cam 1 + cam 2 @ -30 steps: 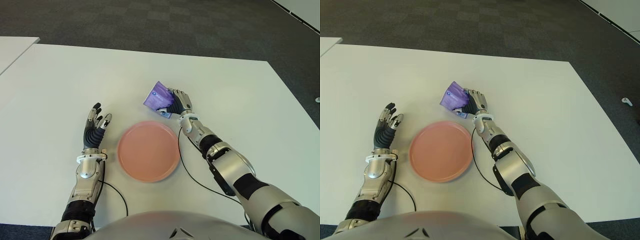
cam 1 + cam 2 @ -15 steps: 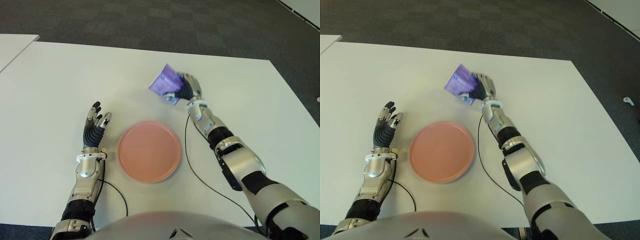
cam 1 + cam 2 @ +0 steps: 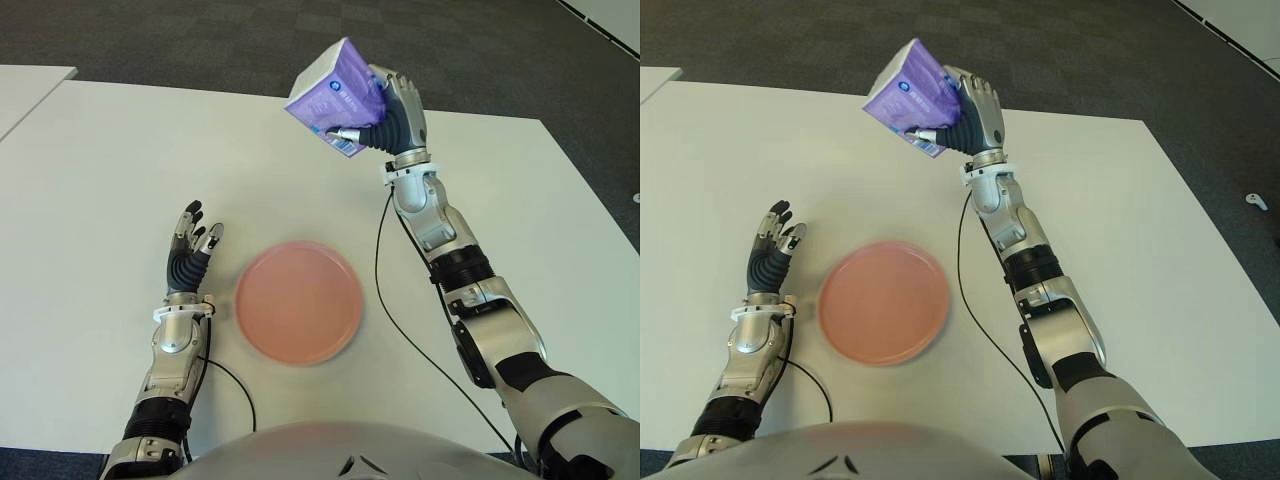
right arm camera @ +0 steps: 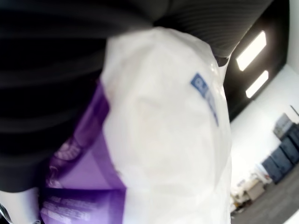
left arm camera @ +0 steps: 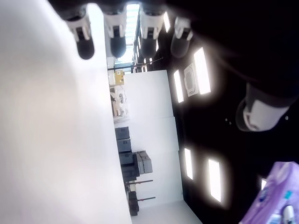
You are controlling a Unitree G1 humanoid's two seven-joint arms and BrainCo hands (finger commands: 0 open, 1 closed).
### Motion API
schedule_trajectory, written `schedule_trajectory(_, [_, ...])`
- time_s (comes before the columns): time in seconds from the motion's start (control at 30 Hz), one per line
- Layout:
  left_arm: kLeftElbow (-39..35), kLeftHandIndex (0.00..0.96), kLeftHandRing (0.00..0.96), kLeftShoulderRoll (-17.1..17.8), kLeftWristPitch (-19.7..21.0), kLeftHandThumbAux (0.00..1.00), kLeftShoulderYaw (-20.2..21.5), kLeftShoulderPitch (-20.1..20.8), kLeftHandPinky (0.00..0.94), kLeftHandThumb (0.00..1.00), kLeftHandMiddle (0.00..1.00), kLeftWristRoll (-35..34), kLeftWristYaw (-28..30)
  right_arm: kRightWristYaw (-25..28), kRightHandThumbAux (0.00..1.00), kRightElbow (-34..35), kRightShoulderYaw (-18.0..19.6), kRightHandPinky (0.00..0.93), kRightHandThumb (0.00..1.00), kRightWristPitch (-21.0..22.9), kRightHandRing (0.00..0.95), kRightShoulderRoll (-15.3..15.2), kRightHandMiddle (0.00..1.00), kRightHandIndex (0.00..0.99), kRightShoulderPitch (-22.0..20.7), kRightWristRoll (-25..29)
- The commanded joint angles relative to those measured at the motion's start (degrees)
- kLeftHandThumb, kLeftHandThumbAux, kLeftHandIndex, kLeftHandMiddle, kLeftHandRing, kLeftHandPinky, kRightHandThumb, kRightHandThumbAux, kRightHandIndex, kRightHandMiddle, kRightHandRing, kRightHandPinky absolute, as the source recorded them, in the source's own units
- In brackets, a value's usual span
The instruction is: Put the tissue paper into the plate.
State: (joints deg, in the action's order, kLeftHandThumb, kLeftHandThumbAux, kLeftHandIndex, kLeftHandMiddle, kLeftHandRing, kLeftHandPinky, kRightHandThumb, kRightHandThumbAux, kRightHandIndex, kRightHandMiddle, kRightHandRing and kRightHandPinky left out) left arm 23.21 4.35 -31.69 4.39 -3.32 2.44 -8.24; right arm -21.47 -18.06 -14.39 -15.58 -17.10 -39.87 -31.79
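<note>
- The right robot hand was raised in the upper middle of the left eye view, with its fingers clamped around the tissue pack, a purple and white packet.
- The pack was in the air, well above the table, and it touched nothing except that hand. In the right wrist view its white and purple wrapping filled nearly the whole picture, pressed against the dark palm.
- The pack was tilted: its long axis ran from the upper left to the lower right of the frame, and one corner pointed up and away from the robot.
- The pink plate lay flat on the table in the lower middle of the frame. It was lower than the pack in the picture and a little to its left, so nearer to the robot's body, and well apart from the pack.
- The left robot hand showed just beside the plate, on its left, with its fingers spread and holding nothing. It was the nearer hand to the plate, but the pack was in the right one.
- In my judgement, the coming move would be to bring the right robot hand down and back toward the robot until the pack is over the plate.
</note>
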Motion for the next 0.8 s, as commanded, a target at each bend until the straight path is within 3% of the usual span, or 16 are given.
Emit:
schedule_trajectory(0.03, [4.36, 0.000, 0.000, -0.22, 1.03, 0.457, -0.44, -3.62, 0.000, 0.000, 0.000, -0.28, 2.17, 5.08, 0.674, 13.68, 1.50, 0.844, 0.858, -0.89, 0.871, 0.61, 0.536, 0.409, 7.07, 4.11])
schedule_trajectory(0.4, [5.33, 0.000, 0.000, -0.33, 0.08, 0.456, -0.06, -3.16, 0.000, 0.000, 0.000, -0.01, 2.17, 17.53, 0.674, 27.06, 0.11, 0.852, 0.858, -2.23, 0.868, 0.50, 0.535, 0.408, 17.47, 10.52])
schedule_trajectory(0.6, [5.73, 0.000, 0.000, -0.24, -0.26, 0.461, -0.04, -3.29, 0.000, 0.000, 0.000, -0.14, 2.56, 21.44, 0.676, 29.49, -1.66, 0.850, 0.857, -5.27, 0.867, 0.13, 0.533, 0.404, 20.22, 9.34])
schedule_trajectory(0.73, [6.05, 0.000, 0.000, -0.06, -0.27, 0.462, -0.01, -3.28, 0.000, 0.000, 0.000, -0.24, 2.90, 25.90, 0.677, 31.01, -1.90, 0.834, 0.856, -5.40, 0.858, -0.93, 0.529, 0.401, 20.84, 10.73])
schedule_trajectory(0.8, [6.42, 0.000, 0.000, 0.18, -0.05, 0.462, 0.05, -3.07, 0.000, 0.000, 0.000, -0.06, 2.91, 32.97, 0.677, 32.60, -3.21, 0.828, 0.856, -5.61, 0.848, -4.61, 0.528, 0.401, 21.67, 13.82])
